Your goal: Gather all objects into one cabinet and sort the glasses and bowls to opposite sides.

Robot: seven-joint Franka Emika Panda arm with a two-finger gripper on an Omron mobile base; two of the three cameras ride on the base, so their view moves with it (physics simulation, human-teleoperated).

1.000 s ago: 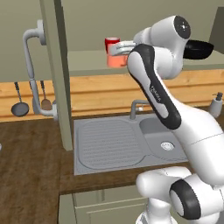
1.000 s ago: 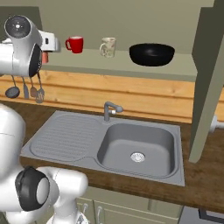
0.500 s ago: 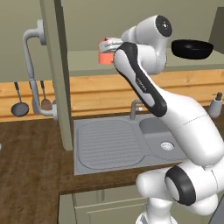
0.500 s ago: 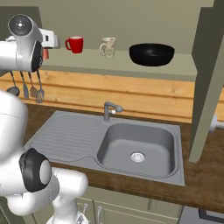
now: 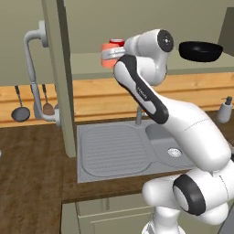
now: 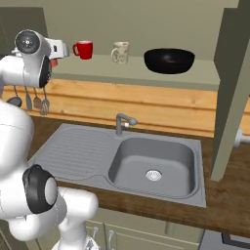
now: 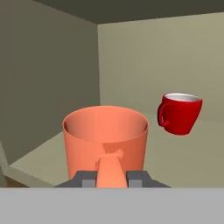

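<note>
orange-red mug [image 7: 105,142] handle between gripper [image 7: 113,178] fingertips

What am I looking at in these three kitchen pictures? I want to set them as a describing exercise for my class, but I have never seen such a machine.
It is a computer-rendered kitchen with a white robot arm with dark joints. Two pictures come from cameras behind the arm, to its left and right. The third looks along the hand itself. The hand is shut on the handle of an orange-red mug, holding it at the left end of the pale green cabinet shelf. On that shelf stand a glossy red cup, a beige patterned mug and a wide black bowl. Below are a wooden counter and a grey sink with its tap.
</note>
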